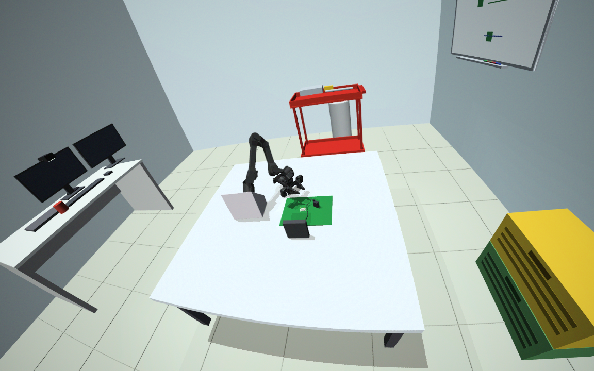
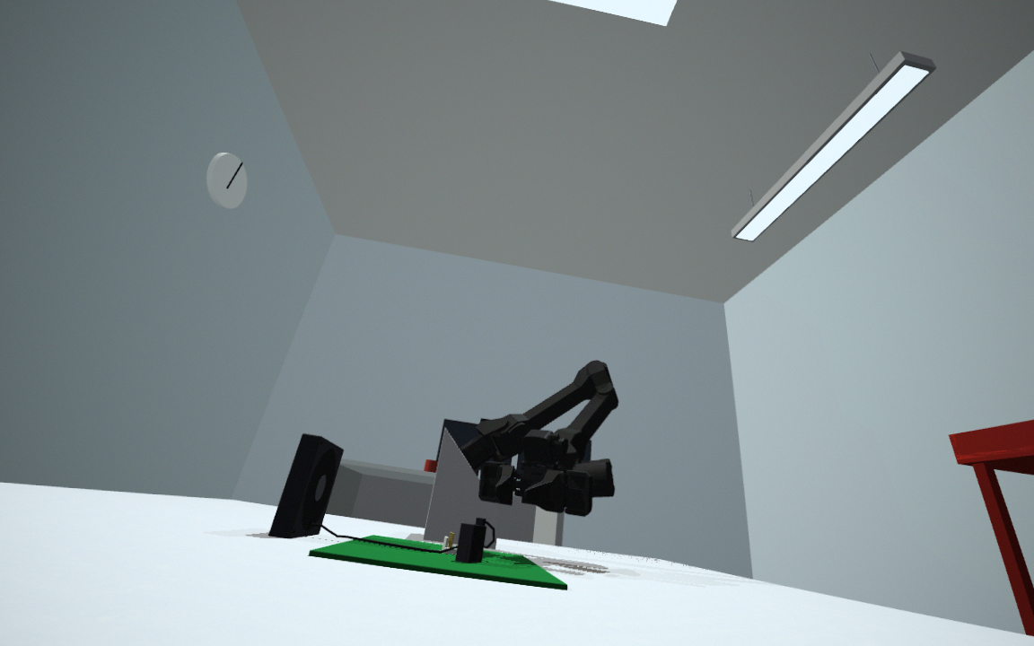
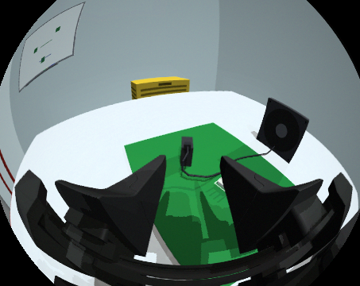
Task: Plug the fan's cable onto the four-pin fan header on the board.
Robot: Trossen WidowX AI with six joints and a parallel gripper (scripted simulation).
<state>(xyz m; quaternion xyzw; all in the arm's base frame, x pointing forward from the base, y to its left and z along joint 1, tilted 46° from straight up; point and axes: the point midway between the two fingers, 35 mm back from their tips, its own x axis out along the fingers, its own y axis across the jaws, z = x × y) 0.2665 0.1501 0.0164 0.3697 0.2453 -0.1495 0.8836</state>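
The gripper (image 3: 192, 202) hangs above the near edge of the green board (image 3: 164, 154), with its two fingers spread apart and nothing between them. In the wrist view, the black plug (image 3: 187, 148) stands upright on the board at 12 o'clock from the gripper, apart from both fingertips. The thin black cable (image 3: 238, 159) loops from the base of the plug and runs toward 2 o'clock to the black fan (image 3: 283, 129), which stands on edge on the white table (image 3: 95, 133) just beside the board. In the exterior view, the gripper (image 2: 537, 482) is raised clear of the board (image 2: 392, 555), and the plug (image 2: 470, 542) sits below it, with open space between the two. A small pale header (image 2: 448, 539) shows just beside the plug at its 9 o'clock side; whether the plug is seated on it cannot be told. In the top view, the board (image 1: 322, 214) lies near the middle of the table (image 1: 290, 276), the fan (image 1: 297, 229) stands at the board's 7 o'clock corner, and the plug (image 1: 316, 203) sits toward the board's 12 o'clock edge. The arm (image 1: 262, 152) rises from a grey wedge-shaped base (image 1: 239, 207) at 9 o'clock of the board.
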